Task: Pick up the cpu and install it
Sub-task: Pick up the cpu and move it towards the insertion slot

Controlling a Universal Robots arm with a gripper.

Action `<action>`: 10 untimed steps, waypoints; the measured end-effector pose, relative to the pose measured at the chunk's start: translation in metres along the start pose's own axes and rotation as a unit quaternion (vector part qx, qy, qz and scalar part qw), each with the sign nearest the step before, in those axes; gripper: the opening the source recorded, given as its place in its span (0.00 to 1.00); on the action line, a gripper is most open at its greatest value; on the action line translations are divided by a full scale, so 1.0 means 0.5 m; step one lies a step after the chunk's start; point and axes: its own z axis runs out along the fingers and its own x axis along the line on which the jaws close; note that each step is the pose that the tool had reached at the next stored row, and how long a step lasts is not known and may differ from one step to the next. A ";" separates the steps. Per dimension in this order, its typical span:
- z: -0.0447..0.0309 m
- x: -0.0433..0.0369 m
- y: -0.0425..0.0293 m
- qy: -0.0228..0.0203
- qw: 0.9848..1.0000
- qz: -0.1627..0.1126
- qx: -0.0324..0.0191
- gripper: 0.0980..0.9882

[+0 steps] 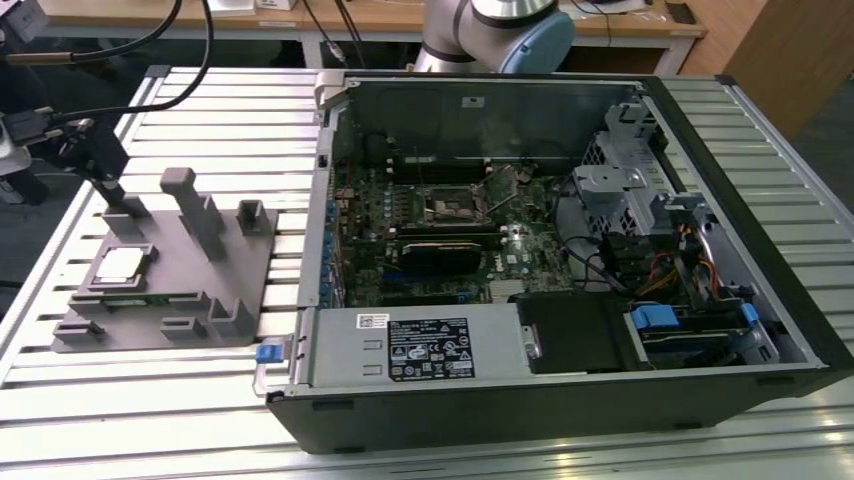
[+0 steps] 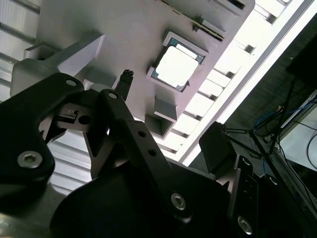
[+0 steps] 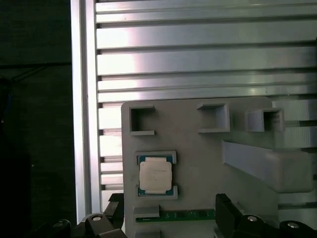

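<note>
at the exterior view's left the tool [image 1: 87,150] is seen hanging above the far corner of a grey tray [image 1: 174,320], which lies on the slatted metal table [image 1: 160,400]. in the first wrist view its two dark fingers [image 3: 228,218] are seen set wide apart, and nothing is held between them. no contact with the tray or with anything on it is made.

the cpu [image 1: 120,265] is found below the tool and well apart from it, laid flat in a shallow framed seat of the tray with its pale metal top facing up. in the first wrist view the cpu [image 3: 155,176] is seen just beyond the fingertips, inside the span of the opened tool [image 3: 168,223] and closer to one finger than to the other. a thin green strip [image 3: 188,214] is lodged in the tray beside the cpu. in the second wrist view the cpu [image 2: 177,67] is shown bright and square in the same seat, past the tool's black linkage.

upright grey posts [image 1: 200,215] are carried on the tray beside the tool, on the side towards the exterior view's right.

further from the tool, towards the exterior view's right, an opened computer case [image 1: 534,420] is laid on the table. inside it the motherboard [image 1: 400,240] is exposed, and the black socket frame [image 1: 454,205] is seen near its middle, well apart from the tool and from the cpu. a metal power supply box [image 1: 414,345] is set along the case's near edge. the arm's pale base [image 1: 494,25] is visible behind the case.
</note>
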 end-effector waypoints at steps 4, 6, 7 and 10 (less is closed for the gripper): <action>0.007 0.000 0.000 0.001 1.000 0.000 0.000 0.81; 0.011 0.000 -0.001 0.001 1.000 0.000 0.000 0.81; 0.012 0.000 -0.001 0.001 1.000 0.000 0.000 0.81; 0.015 0.000 -0.001 0.002 1.000 0.000 0.000 0.81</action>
